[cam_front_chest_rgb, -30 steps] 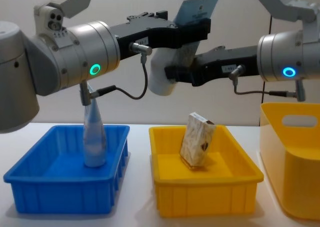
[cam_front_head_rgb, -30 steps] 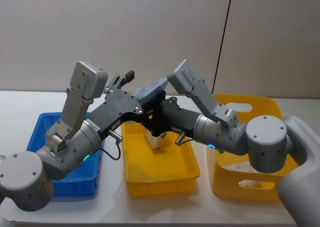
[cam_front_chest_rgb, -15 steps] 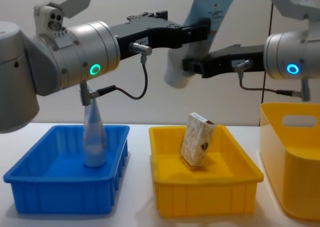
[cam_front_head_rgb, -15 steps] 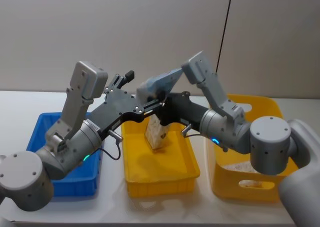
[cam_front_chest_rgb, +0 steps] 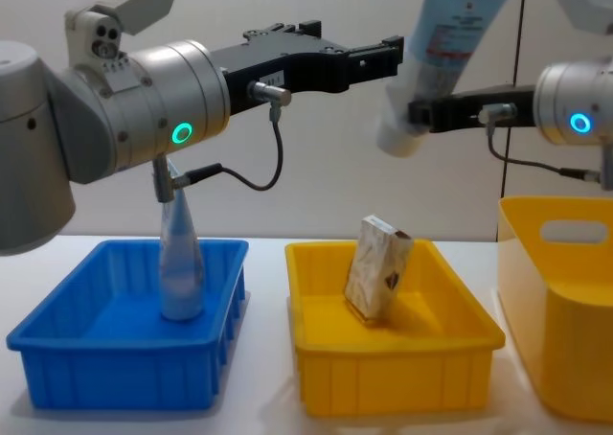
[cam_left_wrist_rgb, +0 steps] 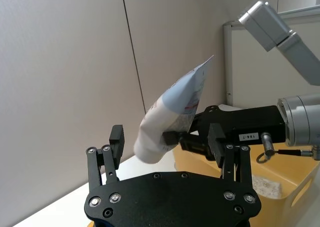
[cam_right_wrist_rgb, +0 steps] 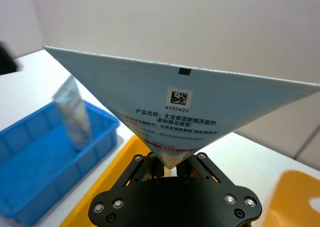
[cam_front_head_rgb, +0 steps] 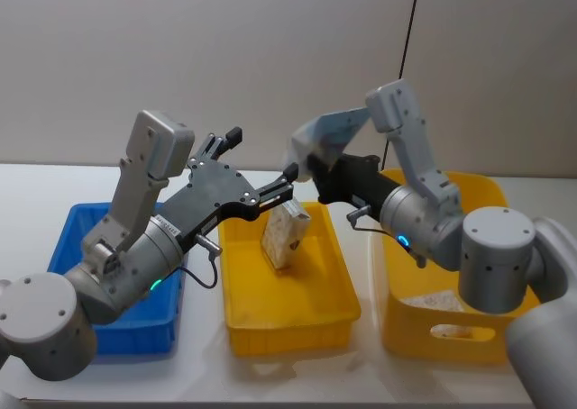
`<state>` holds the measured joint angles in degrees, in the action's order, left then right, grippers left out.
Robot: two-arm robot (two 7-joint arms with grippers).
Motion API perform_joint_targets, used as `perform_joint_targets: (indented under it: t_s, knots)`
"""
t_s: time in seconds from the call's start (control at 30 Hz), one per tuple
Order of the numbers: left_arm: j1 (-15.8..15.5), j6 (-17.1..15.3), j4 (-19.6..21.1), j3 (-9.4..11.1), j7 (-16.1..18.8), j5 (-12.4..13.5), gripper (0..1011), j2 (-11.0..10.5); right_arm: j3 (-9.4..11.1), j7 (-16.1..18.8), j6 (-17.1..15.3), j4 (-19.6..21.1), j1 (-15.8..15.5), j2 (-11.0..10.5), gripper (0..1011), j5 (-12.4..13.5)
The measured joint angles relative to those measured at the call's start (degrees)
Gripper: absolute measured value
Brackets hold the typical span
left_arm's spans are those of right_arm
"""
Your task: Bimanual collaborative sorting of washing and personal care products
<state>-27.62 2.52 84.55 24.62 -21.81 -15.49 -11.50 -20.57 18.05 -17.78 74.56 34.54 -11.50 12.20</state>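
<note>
My right gripper (cam_front_head_rgb: 313, 169) is shut on the cap end of a pale blue-white tube (cam_front_head_rgb: 330, 133), holding it high in the air with the crimped end up. In the chest view the tube (cam_front_chest_rgb: 439, 63) hangs above the right end of the yellow tray. My left gripper (cam_front_head_rgb: 261, 155) is open with nothing in it, raised above the yellow tray (cam_front_head_rgb: 288, 323) and just left of the tube. A beige marbled carton (cam_front_chest_rgb: 378, 267) leans in that tray. Another tube (cam_front_chest_rgb: 180, 263) stands upright in the blue bin (cam_front_chest_rgb: 57, 358).
A deep yellow basket (cam_front_head_rgb: 451, 337) with handle slots stands at the right and holds some pale items. The blue bin, yellow tray and basket sit in a row on a white table (cam_front_head_rgb: 27, 193). A grey wall stands behind.
The right gripper has carried the tube to the right, out from between the left gripper's fingers. The left arm has stayed in place, fingers now open and empty.
</note>
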Motion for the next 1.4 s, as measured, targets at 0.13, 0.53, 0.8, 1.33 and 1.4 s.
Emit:
perform_joint_targets:
  t_s: [0.13,0.53,0.8,1.33,1.4]
  knots:
    - [0.0,0.0,0.0,0.0,0.0,0.0,1001,0.0,1.3,-3.1,-1.6,0.0,-0.4,0.6,106,0.0]
    - [0.0,0.0,0.0,0.0,0.0,0.0,1001,0.0,5.1,-11.5,-6.0,0.8,-2.3,1.9,88,-1.2]
    - [0.0,0.0,0.0,0.0,0.0,0.0,1001,0.0,7.7,-16.2,-9.0,2.1,-4.2,2.2,81,-1.9]
    - [0.0,0.0,0.0,0.0,0.0,0.0,1001,0.0,13.7,-22.8,-15.8,4.1,-8.2,2.3,299,-2.1]
    - [0.0,0.0,0.0,0.0,0.0,0.0,1001,0.0,14.0,-22.9,-16.4,4.3,-8.5,2.3,383,-2.0]
